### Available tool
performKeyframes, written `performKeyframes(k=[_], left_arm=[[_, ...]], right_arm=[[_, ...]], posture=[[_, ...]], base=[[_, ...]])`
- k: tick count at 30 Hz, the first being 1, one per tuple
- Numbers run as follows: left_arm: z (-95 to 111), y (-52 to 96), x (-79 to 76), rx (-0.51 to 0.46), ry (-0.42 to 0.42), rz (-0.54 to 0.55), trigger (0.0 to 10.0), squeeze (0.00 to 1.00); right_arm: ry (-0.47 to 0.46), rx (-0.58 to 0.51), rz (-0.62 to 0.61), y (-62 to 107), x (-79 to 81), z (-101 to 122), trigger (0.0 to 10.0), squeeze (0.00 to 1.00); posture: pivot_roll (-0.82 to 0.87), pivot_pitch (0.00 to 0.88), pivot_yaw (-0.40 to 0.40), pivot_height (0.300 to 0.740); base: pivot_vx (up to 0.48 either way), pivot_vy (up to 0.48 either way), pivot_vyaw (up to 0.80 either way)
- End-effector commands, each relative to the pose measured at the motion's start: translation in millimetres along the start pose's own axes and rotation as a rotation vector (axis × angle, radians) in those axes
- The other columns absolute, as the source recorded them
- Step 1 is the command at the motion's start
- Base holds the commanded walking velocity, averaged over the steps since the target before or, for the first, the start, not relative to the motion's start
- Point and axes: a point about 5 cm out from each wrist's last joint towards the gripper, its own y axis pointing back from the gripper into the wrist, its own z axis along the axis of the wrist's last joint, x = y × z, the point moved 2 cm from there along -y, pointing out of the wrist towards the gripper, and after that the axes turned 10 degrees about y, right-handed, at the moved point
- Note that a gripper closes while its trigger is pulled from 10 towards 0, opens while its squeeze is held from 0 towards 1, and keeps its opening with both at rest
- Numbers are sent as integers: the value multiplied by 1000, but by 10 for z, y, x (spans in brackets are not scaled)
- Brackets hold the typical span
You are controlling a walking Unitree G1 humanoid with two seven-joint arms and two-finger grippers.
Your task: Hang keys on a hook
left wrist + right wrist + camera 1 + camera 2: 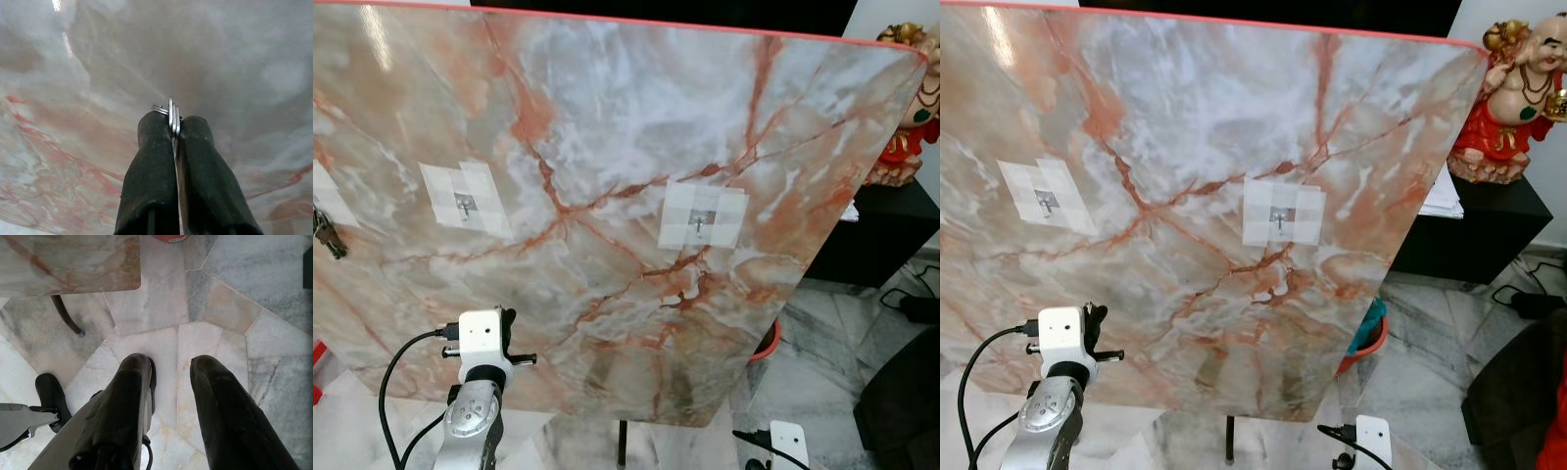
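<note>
Gripping keys (172, 116) in closed left gripper (173, 128) fingers, low before marble board (607, 127) | hooks (702, 223) unreached, hanging undone | right gripper (171, 377) fingers spread, empty

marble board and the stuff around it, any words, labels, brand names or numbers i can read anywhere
None: no readable text in any view.
The marble board bears veining alone.
The taped patches behind the two hooks are blank.
The red figurine shows no lettering.
The papers beside it are too small to read.
The keys in the left hand show edge-on, no stamp readable.
</note>
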Motion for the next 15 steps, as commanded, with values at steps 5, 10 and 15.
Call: performKeyframes(k=[5,10,15], left_arm=[[5,19,-44,-3,-2,-13,10000,0],[5,25,-41,-6,1,-11,10000,0],[9,29,-48,-10,4,-16,10000,0]], right_arm=[[-11,13,-15,8,-52,-44,10000,0],[-10,14,-16,9,-57,-48,10000,0],[-10,15,-16,9,-58,-52,10000,0]], posture=[[-50,0,-59,740],[-51,0,-59,740],[-52,0,-60,740]], base=[[0,0,0],[0,0,0],[-152,0,0]])
